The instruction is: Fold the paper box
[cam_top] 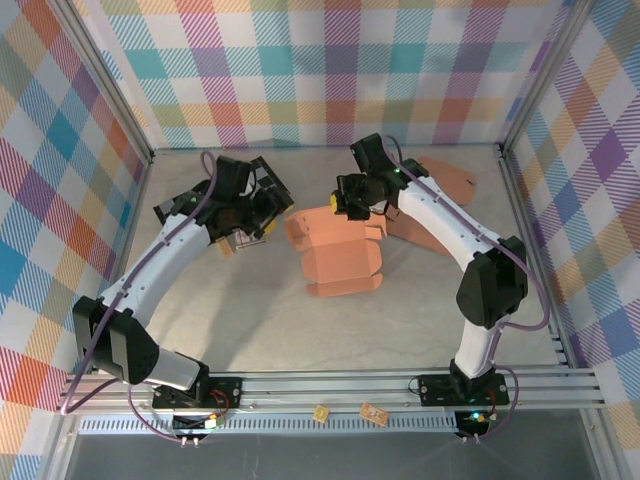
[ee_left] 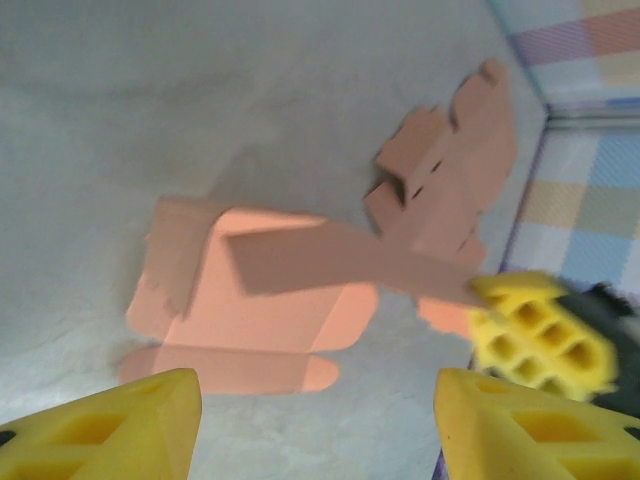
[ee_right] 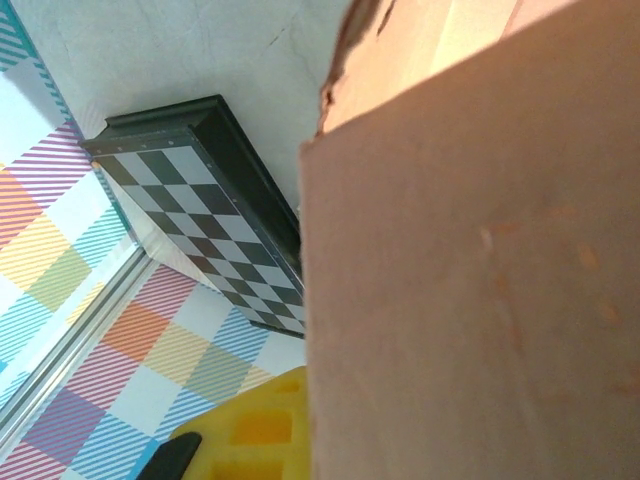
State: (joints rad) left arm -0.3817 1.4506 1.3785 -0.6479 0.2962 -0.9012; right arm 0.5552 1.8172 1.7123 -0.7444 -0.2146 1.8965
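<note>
Paper box: salmon-coloured card, partly folded, lying on the surface at the centre of the top view, between the two arms. In the left wrist view it sits left of centre, with rounded tabs along its lower edge.
Long flap: a strip of the same box, raised off the body and running toward the right of the left wrist view, where its far end meets a yellow pad.
Right gripper: just above the box in the top view, jaws closed on the end of the long flap. From its own wrist camera the card covers the right half of the frame, with one yellow finger at the bottom edge.
Left gripper: left of the box in the top view and apart from it, jaws spread wide with nothing between them. Its yellow fingers sit in the bottom corners of its wrist view.
Flat card blanks: same colour, unfolded, lying at the upper right of the surface.
Checkered board: black-framed, at the left of the right wrist view, near the wall.
Walls: multicoloured plaid on three sides.
</note>
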